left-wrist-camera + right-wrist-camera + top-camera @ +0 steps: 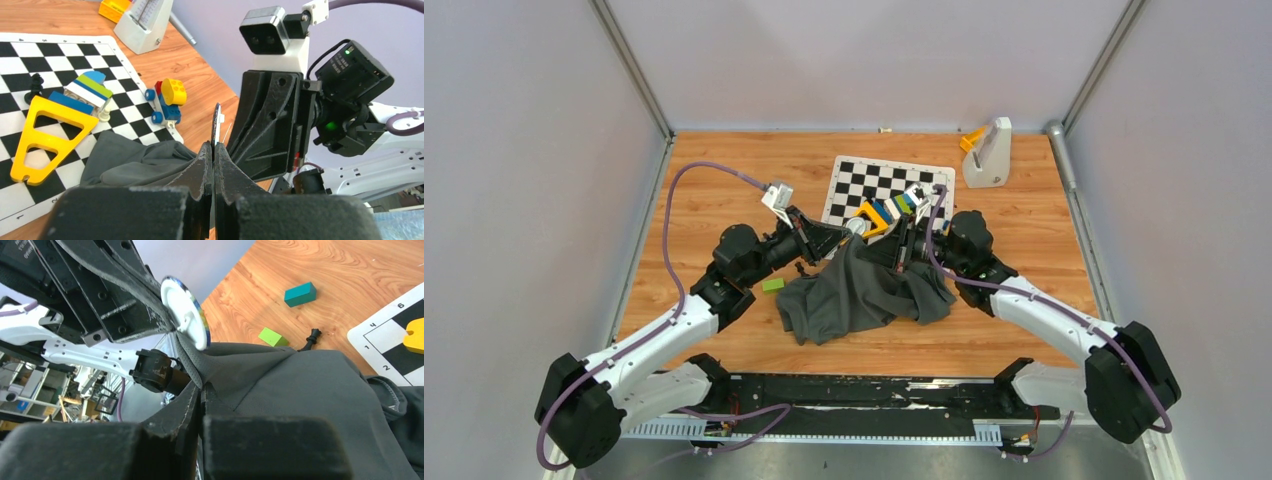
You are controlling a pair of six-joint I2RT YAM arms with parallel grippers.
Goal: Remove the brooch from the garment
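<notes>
The garment [864, 295] lies heaped on the table [724, 190], its far edge lapping onto the chequered board [879, 180], and one peak of it is hauled up between the two arms. It's limp, light cloth that drapes and stretches rather than resists. It wants holding close to the fastening, or it will simply trail along.

The right gripper [201, 390] does just that, with its fingers closed tight on a fold of grey fabric just below the brooch [185, 314]. The left gripper [213, 152] has its fingers pressed together on the brooch itself, nipping it by the rim.

The brooch is a small, rigid, light disc, white at the back with colour showing at the edge. It looks smooth, so I'd judge a shallow pinch could slip, and the rim is the sensible hold. It lies roughly flat, white back turned up. A round disc has no long axis of its own. The line that matters runs through its face, where the cloth tents to a point at its edge, so I'd say it's not yet free.

A thin pale sliver beside it in the left wrist view may be the pin, but I can't be sure.
</notes>
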